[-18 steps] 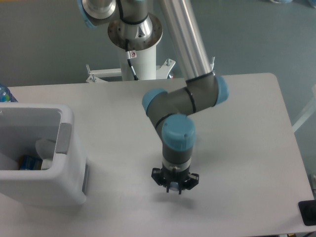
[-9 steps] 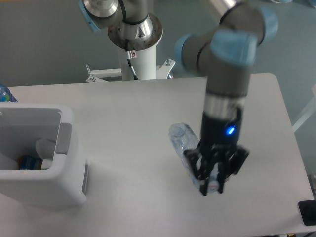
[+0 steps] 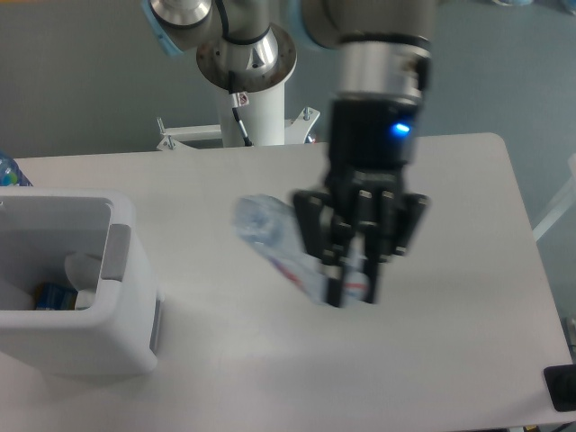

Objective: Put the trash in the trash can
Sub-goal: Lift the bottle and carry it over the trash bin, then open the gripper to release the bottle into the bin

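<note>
My gripper hangs high over the middle of the table, large in the camera view, shut on the trash: a slim clear bottle with a bluish label. The bottle is off the table and slants up to the left from the fingers; its cap end is hidden among them. The trash can, a white boxy bin with a thick rim and a grey side panel, stands at the left edge, well left of the bottle. Inside it lie a blue-labelled item and something pale.
The arm's white pedestal stands behind the table's far edge. A blue-patterned object peeks in at the far left. A black object sits at the front right corner.
The gripper closed on the bottle lying right of centre, then rose with it almost straight up.
</note>
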Available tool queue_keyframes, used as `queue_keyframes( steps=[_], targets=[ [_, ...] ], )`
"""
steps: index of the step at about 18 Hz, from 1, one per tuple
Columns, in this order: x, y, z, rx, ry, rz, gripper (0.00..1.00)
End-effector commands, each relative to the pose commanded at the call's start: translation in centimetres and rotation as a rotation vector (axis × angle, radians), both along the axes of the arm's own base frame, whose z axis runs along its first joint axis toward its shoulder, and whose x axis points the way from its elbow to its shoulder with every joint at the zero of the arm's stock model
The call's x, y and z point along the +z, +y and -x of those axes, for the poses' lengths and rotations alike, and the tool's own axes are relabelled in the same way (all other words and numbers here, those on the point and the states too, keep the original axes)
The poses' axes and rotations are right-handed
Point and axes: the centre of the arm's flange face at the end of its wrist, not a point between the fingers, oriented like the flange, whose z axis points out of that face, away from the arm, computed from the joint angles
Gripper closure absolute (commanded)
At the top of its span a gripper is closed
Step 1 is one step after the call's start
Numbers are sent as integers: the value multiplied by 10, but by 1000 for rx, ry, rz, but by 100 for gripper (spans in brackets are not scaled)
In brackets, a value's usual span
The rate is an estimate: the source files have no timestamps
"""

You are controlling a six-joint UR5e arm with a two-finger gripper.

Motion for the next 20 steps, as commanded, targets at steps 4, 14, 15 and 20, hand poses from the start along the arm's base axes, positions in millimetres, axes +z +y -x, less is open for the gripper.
queue_keyframes(
  steps=[4, 14, 15, 20],
  targets=[
    [-1, 29, -53, -92, 0, 0, 80],
    [-51, 99, -153, -284, -34, 59, 78],
    [-58, 103, -155, -292, -38, 68, 78],
    [-71, 114, -158, -307, -27, 61, 49]
  ],
)
